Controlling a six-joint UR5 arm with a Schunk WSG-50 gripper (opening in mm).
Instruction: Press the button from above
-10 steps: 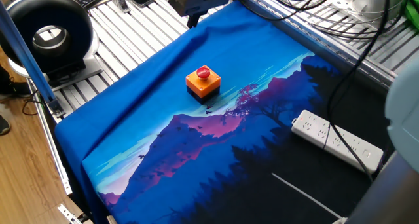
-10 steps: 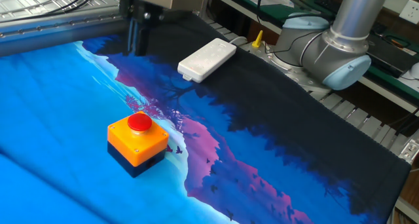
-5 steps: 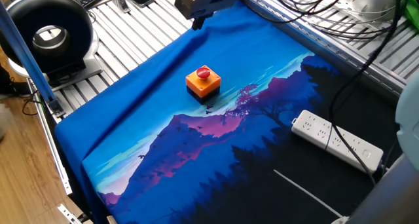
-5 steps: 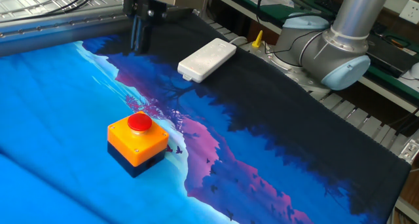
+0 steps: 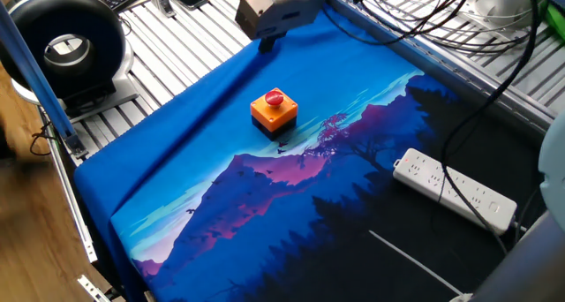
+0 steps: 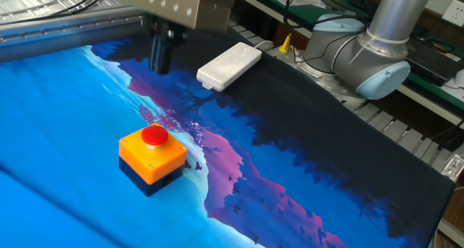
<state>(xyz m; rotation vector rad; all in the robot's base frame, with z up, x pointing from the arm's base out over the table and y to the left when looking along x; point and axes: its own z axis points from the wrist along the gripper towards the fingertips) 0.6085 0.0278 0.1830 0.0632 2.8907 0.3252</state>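
Blue cloth printed with a mountain scene (image 5: 265,196) covers the desk (image 5: 168,46), the biggest thing in view. At one edge of it lies a white power strip (image 5: 455,190), well apart from everything else. Above the far edge hangs the arm's gripper (image 6: 161,54), held off the cloth; over the last second it has drifted a little way in from the rim, toward the middle. Whether its fingers are parted I cannot tell, since they read as one dark shape in both views, and nothing is held in them. Smallest is the button (image 6: 154,135), a red cap on an orange box with a dark base, sitting upright near the middle of the cloth, untouched. I judge the approach has only begun: the gripper must yet travel across to stand over the cap before pressing down.
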